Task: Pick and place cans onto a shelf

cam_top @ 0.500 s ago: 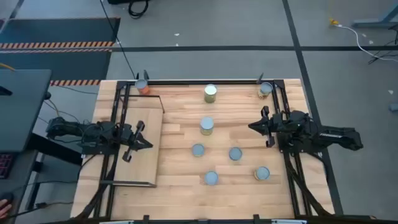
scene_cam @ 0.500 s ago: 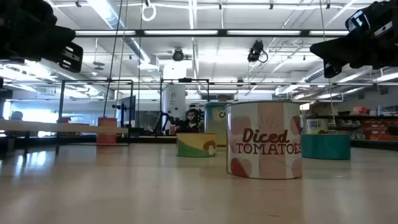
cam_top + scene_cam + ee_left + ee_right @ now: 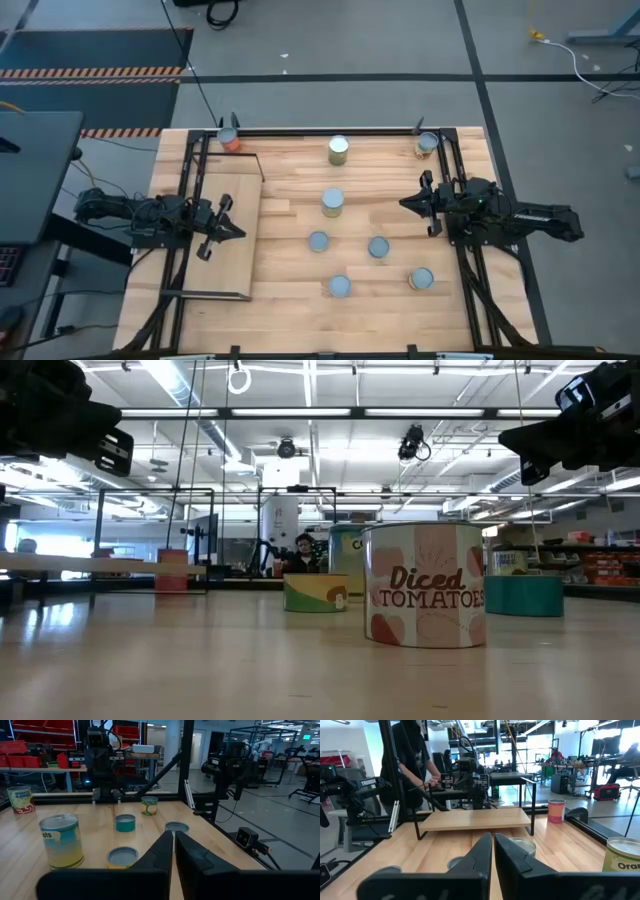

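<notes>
High view, looking straight down: a wooden plank table [image 3: 290,270] carries scattered small round tins, with one dark robot arm at each side. The left end effector [image 3: 222,228] hovers over the pale plywood shelf with its thin black frame [image 3: 228,262], its two dark fingers pressed together, as the left wrist view [image 3: 173,851] confirms. No tin sits on the shelf.

The right end effector [image 3: 412,205] hangs above the table across from the left one, its fingers likewise pressed together and holding nothing, as the right wrist view [image 3: 493,854] shows.

Between the two end effectors lie the silver-topped cans: a yellow-green labelled can [image 3: 332,202] closest to midway, two blue-topped cans [image 3: 318,241] and [image 3: 378,247] just beyond the right end effector's tips, and another can [image 3: 339,287] and a yellow-labelled can [image 3: 421,279] toward the table's near edge. A taller yellow-green can [image 3: 339,150] and a corner can [image 3: 427,144] stand near the far rail, and the orange can [image 3: 230,141] stands beside the shelf's far corner.

Low view: a "Diced Tomatoes" can [image 3: 424,584] fills the foreground.
</notes>
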